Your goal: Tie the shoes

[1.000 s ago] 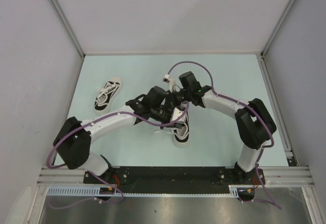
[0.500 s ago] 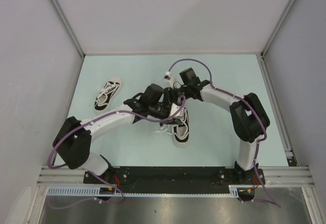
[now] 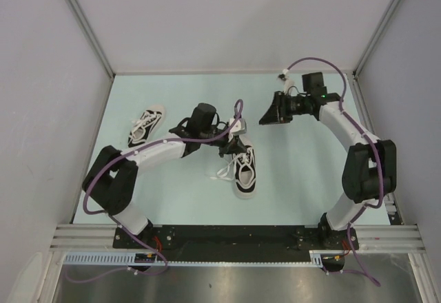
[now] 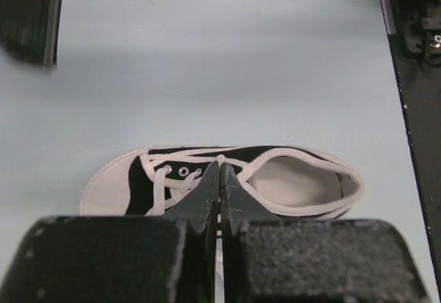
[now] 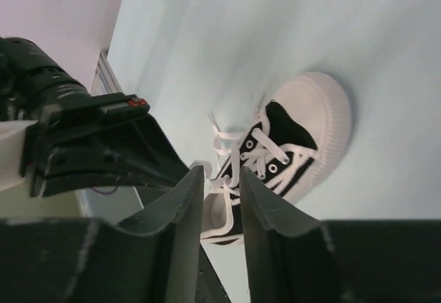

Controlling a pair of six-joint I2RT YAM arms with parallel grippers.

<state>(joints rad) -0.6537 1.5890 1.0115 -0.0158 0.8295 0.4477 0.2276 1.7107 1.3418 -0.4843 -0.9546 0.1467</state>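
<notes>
Arm above shoe (left one)

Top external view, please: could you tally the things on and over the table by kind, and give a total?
Black sneakers: 2, the near sneaker and the far-left sneaker.
Robot arms: 2, the left arm and the right arm.
Total: 4.

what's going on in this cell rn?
Shoe tying, mid-attempt. The left gripper, fingers shut, sits right over the laces of the middle sneaker; whether it pinches a lace is unclear. The right gripper hangs apart just right of the middle, fingers slightly parted, empty. The second sneaker lies untouched at left.
</notes>
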